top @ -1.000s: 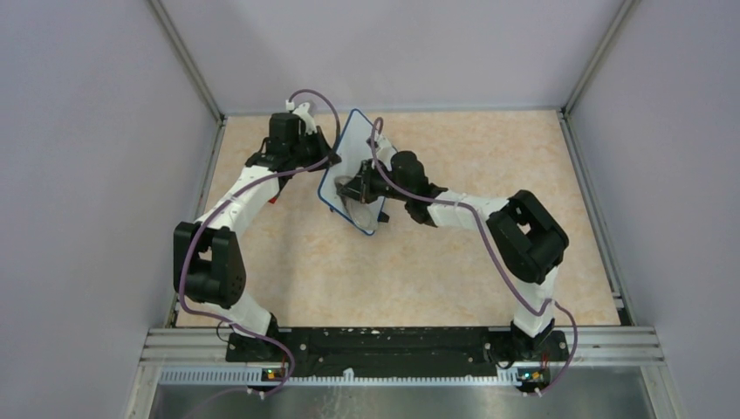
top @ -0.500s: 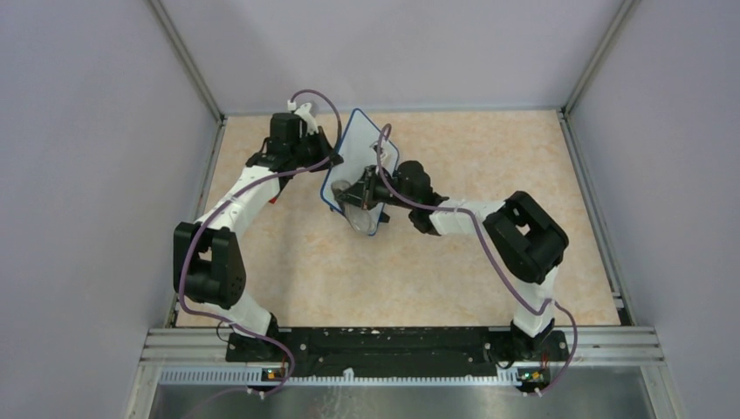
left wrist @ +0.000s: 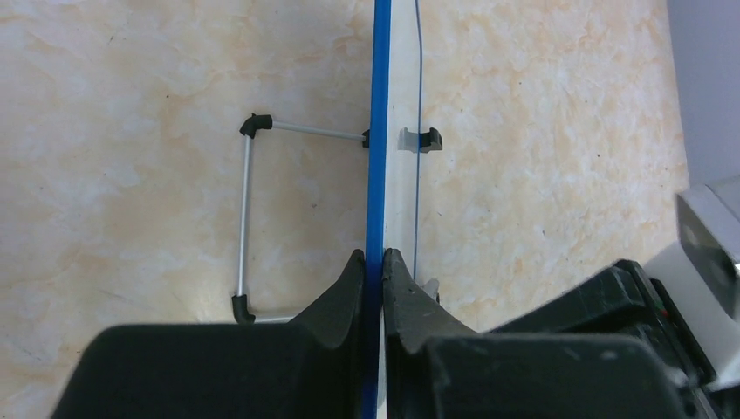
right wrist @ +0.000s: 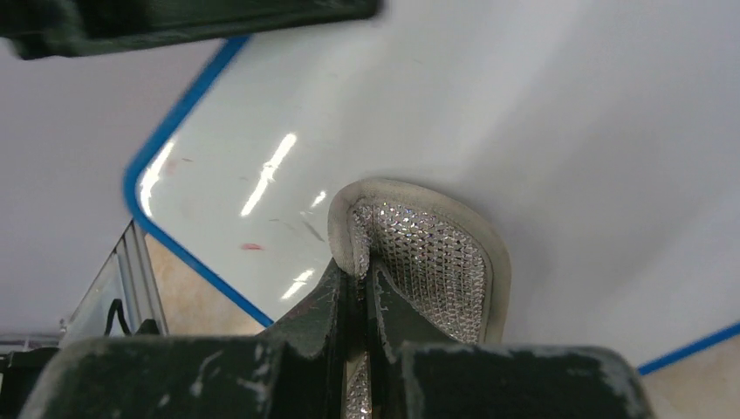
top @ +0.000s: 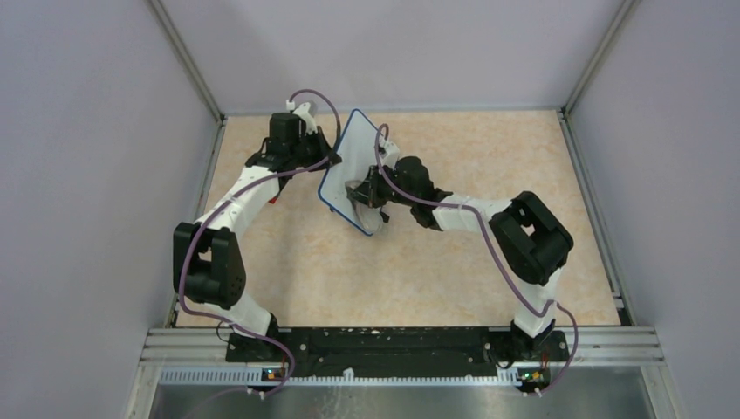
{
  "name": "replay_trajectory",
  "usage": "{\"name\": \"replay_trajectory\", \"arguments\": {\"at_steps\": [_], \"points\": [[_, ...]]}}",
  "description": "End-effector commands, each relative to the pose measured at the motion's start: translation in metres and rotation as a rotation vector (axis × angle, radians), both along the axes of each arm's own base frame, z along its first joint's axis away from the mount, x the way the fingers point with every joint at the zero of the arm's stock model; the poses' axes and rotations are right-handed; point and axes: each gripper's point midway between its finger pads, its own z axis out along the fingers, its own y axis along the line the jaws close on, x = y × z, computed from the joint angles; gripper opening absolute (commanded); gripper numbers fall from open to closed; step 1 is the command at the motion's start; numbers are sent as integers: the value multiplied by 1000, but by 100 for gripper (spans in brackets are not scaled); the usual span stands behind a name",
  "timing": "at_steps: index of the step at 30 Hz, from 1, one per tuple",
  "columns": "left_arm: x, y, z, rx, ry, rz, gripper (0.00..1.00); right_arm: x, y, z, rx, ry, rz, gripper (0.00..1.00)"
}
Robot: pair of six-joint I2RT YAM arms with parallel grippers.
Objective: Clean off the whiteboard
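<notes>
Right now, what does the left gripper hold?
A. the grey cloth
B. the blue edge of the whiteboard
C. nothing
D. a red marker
B: in the left wrist view the left gripper is shut on the blue frame of the whiteboard; the cloth is in the right gripper.

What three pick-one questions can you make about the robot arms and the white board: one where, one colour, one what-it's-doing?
1. Where is the cloth?
A) loose on the table
B) draped over the left arm
C) pinched in the right gripper, against the whiteboard

2. What colour is the whiteboard's frame?
A) blue
B) green
C) yellow

3. What is the left gripper doing?
A) hanging open
B) shut on the whiteboard's edge
C) holding a pen

Answers: 1 C, the right wrist view shows it nipping the cloth at the board; 2 A, the rim is blue in both wrist views; 3 B, it squeezes the blue edge.
</notes>
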Motion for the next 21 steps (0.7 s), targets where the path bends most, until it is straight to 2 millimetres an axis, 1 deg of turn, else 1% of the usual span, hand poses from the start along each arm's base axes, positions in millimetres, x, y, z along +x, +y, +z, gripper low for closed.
{"name": "replay_trajectory", "arguments": {"at_steps": [1, 3, 5, 6, 8, 11, 14, 17, 19, 21], "points": [[-24, -27, -3, -43, 63, -90, 0, -66, 71, 70, 111, -143, 256, 0], [-23, -27, -4, -40, 63, -88, 0, -71, 81, 83, 158, -141, 286, 0], [-23, -27, -5, -40, 66, -88, 0, -71, 88, 87, 189, -125, 305, 0], [-23, -27, -5, -38, 65, -88, 0, -70, 90, 85, 185, -120, 305, 0], [-23, -27, -5, -37, 63, -87, 0, -62, 89, 74, 158, -112, 273, 0], [-23, -26, -4, -36, 62, -85, 0, -45, 75, 50, 115, -78, 198, 0], [-22, -26, -4, -32, 61, -83, 0, -29, 50, 13, 54, -9, 97, 0], [-23, -25, -2, -32, 55, -83, 0, -21, 22, -22, 10, 74, 27, 0], [-23, -25, 0, -23, 48, -77, 0, -18, 11, -31, -4, 102, 6, 0], [-23, -24, 0, 11, 32, -63, 0, -17, 9, -32, -21, 97, 6, 0]]}}
